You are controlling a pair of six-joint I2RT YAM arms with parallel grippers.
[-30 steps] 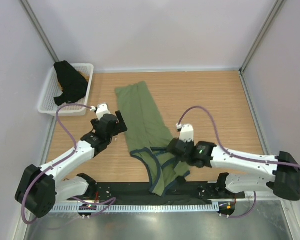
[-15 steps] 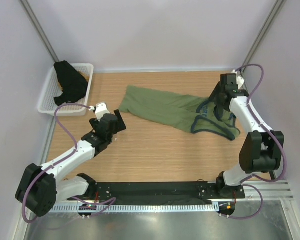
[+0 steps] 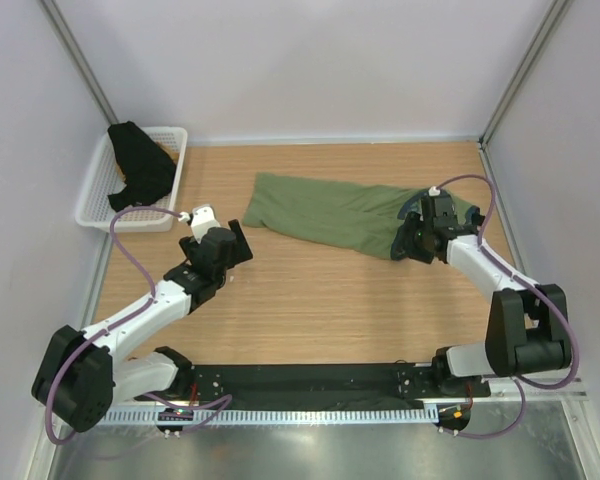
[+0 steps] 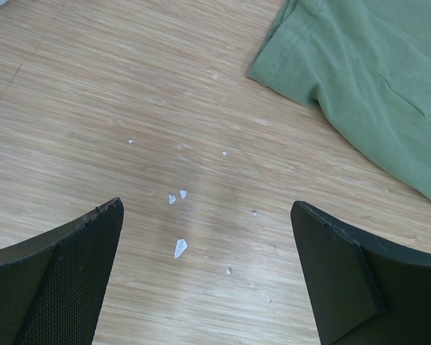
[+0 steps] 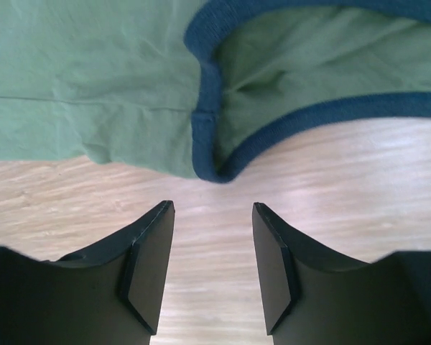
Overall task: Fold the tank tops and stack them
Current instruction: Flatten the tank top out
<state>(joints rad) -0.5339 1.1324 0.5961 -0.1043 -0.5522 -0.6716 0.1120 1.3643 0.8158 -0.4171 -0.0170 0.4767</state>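
Note:
The olive green tank top (image 3: 330, 215) lies stretched left to right across the far half of the table. Its navy-trimmed strap end (image 5: 208, 108) sits just ahead of my right gripper (image 5: 212, 208). That gripper (image 3: 404, 246) is open with only bare wood between its fingers. My left gripper (image 3: 240, 243) hovers near the top's left hem (image 4: 359, 79). It is wide open (image 4: 207, 208) and holds nothing. The black tank top (image 3: 140, 165) is bunched in the white basket (image 3: 92, 205) at the far left.
Small white flecks (image 4: 179, 248) lie on the wood under the left gripper. The basket stands against the left wall. Walls close the table in on the left, back and right. The arm bases sit on the black rail (image 3: 310, 380) at the near edge.
The right arm swung the green top from the near middle to the far right, let it go, and now hovers open at its strap end. The left arm has not moved.

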